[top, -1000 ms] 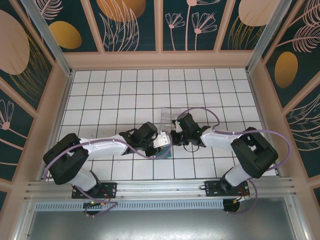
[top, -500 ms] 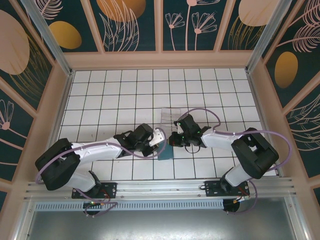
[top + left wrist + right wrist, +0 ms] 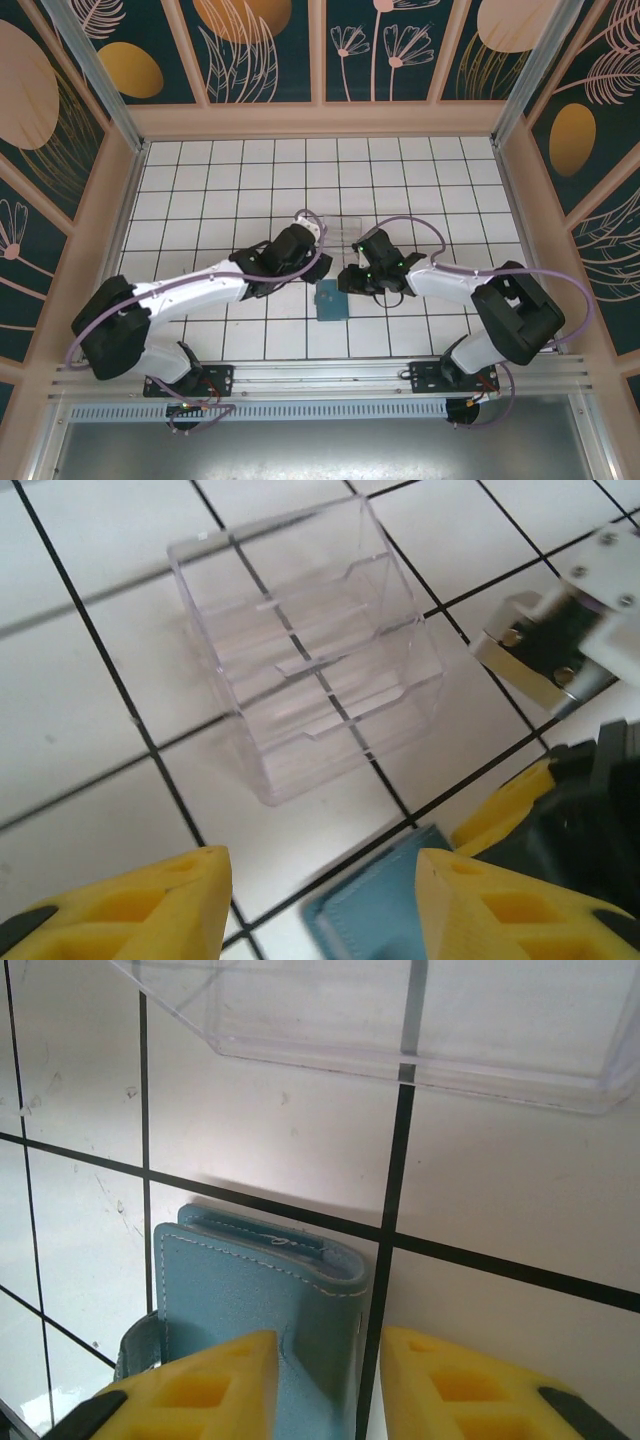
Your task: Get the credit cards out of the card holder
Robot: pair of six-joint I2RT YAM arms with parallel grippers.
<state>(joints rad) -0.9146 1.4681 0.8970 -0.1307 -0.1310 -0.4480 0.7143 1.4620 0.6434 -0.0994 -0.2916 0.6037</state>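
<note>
The card holder (image 3: 328, 300) lies flat and folded on the white tiled surface (image 3: 220, 180), near the front edge and between the two arms. It is teal-blue, with light stitching along its edge. Behind it, one tile further from the arms, stands a clear plastic tray (image 3: 300, 650) with stepped compartments; the two things are near each other but do not touch.

The left fingers (image 3: 150, 905) are yellow and stand wide apart, with nothing between them. From the left wrist view they point down at the tray, and a corner of the card holder shows low between them on the surface. From above, the left arm reaches to the left side of the tray.

The right fingers (image 3: 200, 1385) stand with a narrow gap. They hang just over the far right corner of the card holder. The folded edge of the holder shows through the gap, and its left part goes under the left finger of this pair. The holder looks to rest on the surface and is not lifted. I cannot tell if the fingers touch it.
</note>
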